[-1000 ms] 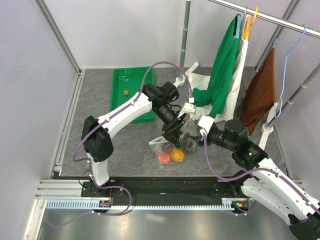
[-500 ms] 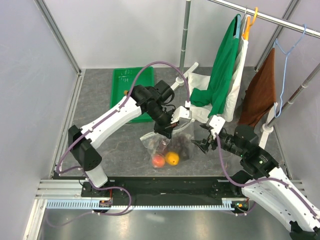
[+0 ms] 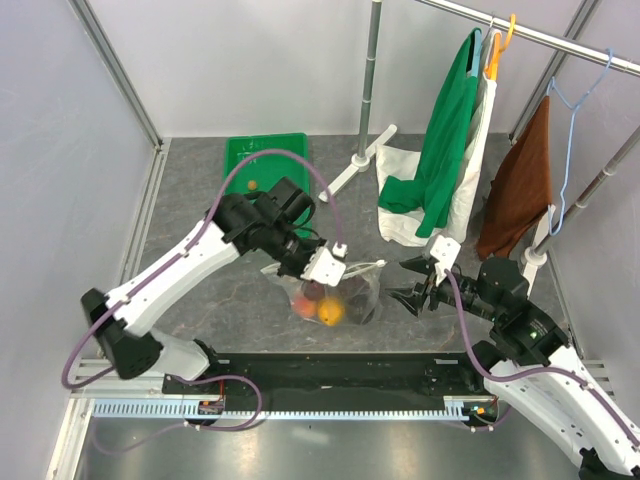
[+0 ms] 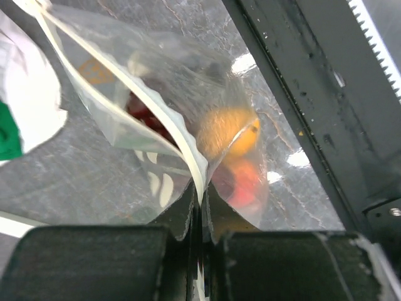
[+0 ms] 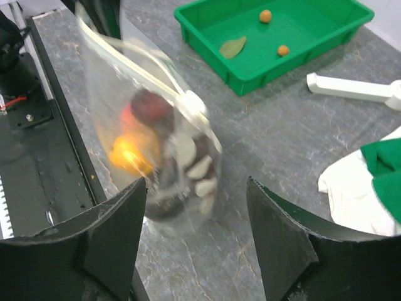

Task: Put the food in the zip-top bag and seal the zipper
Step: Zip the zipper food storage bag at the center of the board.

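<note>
The zip-top bag (image 3: 345, 290) is clear with white dots and holds the food: an orange (image 3: 330, 312), a red-yellow peach (image 3: 308, 300) and darker fruit. My left gripper (image 3: 325, 268) is shut on the zipper (image 4: 125, 103), the white strip pinched between its fingertips (image 4: 202, 200). Through the plastic I see the orange (image 4: 229, 128) and the peach (image 4: 247, 182). My right gripper (image 3: 402, 285) stands open just right of the bag, touching nothing. In the right wrist view the bag (image 5: 156, 144) is blurred ahead of the open right gripper (image 5: 197, 219), with a dark plum (image 5: 150, 106) and the orange (image 5: 128, 153) inside.
A green tray (image 3: 265, 165) with small bits lies at the back left. A rack's white foot (image 3: 360, 165), a green and white garment (image 3: 440, 150) and a brown cloth (image 3: 515, 190) stand at the back right. A black rail (image 3: 330, 370) runs along the near edge.
My left gripper has shut on the zipper and drawn the bag slightly left. My right gripper has backed away to the right of the bag.
</note>
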